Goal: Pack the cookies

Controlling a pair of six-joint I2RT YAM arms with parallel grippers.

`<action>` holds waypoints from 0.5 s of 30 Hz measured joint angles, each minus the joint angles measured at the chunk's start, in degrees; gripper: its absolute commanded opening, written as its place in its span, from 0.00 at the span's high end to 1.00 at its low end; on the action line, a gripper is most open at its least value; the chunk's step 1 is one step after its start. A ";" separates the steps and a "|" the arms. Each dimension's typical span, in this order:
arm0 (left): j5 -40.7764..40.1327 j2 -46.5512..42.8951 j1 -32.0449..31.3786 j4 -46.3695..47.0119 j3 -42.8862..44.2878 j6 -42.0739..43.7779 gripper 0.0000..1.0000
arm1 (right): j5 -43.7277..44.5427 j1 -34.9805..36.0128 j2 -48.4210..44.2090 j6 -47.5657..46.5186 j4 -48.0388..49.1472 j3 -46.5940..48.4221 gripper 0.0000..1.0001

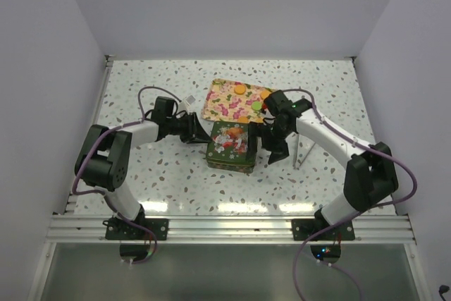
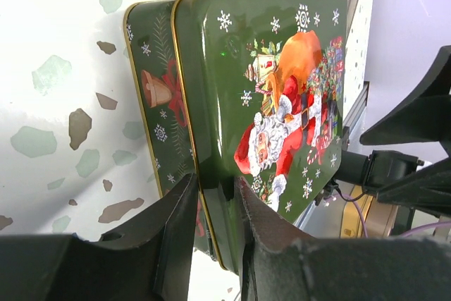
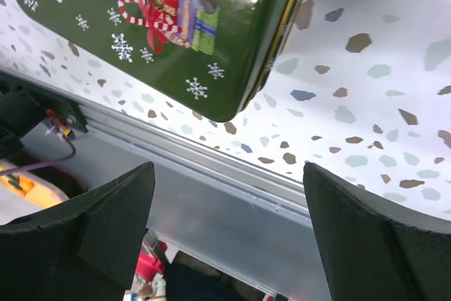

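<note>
A green Christmas tin (image 1: 231, 147) stands mid-table, its Santa lid (image 2: 268, 89) lying over the base (image 2: 151, 103), slightly offset. My left gripper (image 1: 199, 132) is at the tin's left side, shut on the lid's edge (image 2: 217, 195). My right gripper (image 1: 276, 147) is open and empty just right of the tin; in the right wrist view its fingers (image 3: 106, 223) spread wide below the tin's corner (image 3: 162, 26). Cookies lie on a floral tray (image 1: 225, 103) behind the tin: orange ones (image 1: 240, 89) and a green one (image 1: 256, 106). Some are hidden by the right arm.
A small white object (image 1: 190, 100) lies left of the tray. A thin metal stand (image 1: 303, 149) is right of the right gripper. White walls enclose the speckled table (image 1: 155, 174); an aluminium rail (image 1: 225, 227) runs along the near edge.
</note>
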 measured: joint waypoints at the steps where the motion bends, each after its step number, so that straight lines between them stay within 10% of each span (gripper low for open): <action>1: -0.02 0.00 0.00 -0.11 0.04 0.02 0.69 | 0.81 -0.15 -0.33 0.04 -0.13 0.00 0.16; 15: -2.67 0.37 -1.64 -5.51 3.69 3.50 0.69 | 1.09 -3.85 4.76 4.13 10.93 -0.28 0.47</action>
